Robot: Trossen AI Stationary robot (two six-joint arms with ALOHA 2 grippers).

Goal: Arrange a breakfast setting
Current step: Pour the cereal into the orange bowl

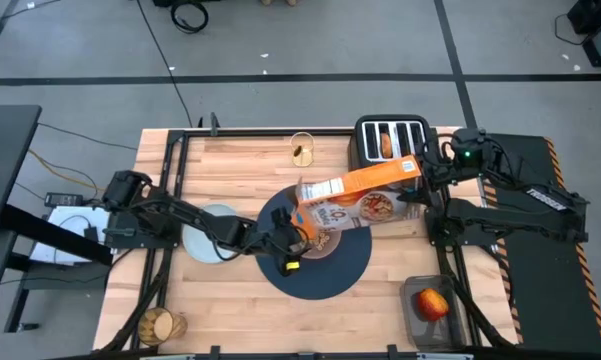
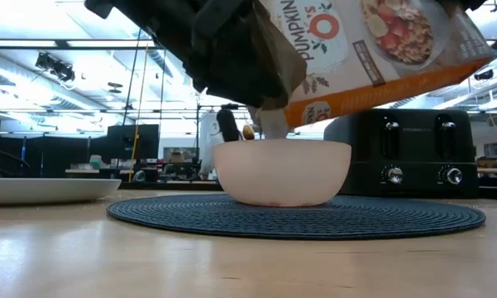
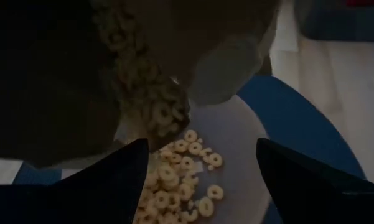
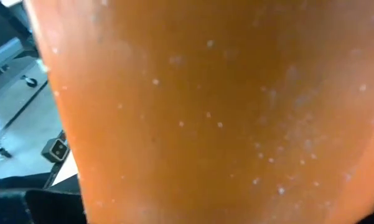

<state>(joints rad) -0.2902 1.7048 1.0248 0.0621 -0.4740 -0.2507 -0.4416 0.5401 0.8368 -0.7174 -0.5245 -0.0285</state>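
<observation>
We are reading "PUMPKIN" and a large "O's" on the front of the orange cereal box, tilted above the pinkish bowl. The toaster's small brand line is showing too faintly to read.

We see the left arm stretched from its base at the table's left edge toward the middle, low over the table and slightly bent. The left gripper sits at mid-table; in its wrist view its two dark fingers stand wide apart, gripping nothing between the tips. The right arm reaches from its base at the right edge, its wrist near the far right of the table, forearm pointing left. The right gripper is closed on the box, which it holds tilted in the air.
</observation>
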